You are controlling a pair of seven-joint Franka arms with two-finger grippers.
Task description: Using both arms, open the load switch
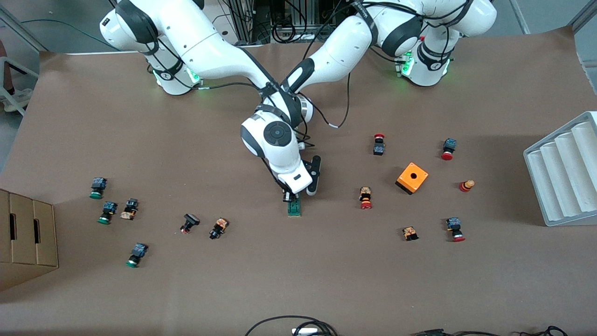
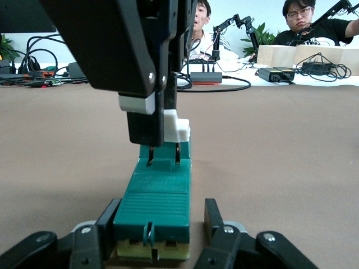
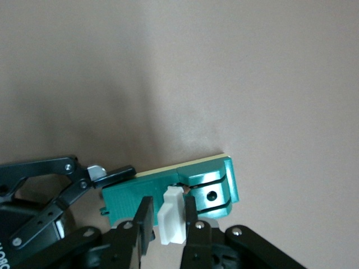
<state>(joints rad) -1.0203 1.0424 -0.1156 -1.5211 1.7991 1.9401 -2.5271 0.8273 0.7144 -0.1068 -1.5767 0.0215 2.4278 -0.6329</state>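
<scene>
You've got both grippers at the load switch (image 1: pixel 294 208), which lies flat on the table mid-way btwn the two arms' ends, nearer the front camera than both bases. L gripper (image 2: pixel 158 238) is part open around the green body at one end, fingers (image 2: pixel 106 221) by its two long sides, low to the table. R gripper (image 3: pixel 167 216) comes from above and pinches the white piece (image 3: pixel 172 221) at the other end (fingers nearly shut on it). Long axis runs straight from L fingers to R fingers, so the pull prob. goes along or up off that axis w/ L holding the body still. Watch for the white tab slipping.
</scene>
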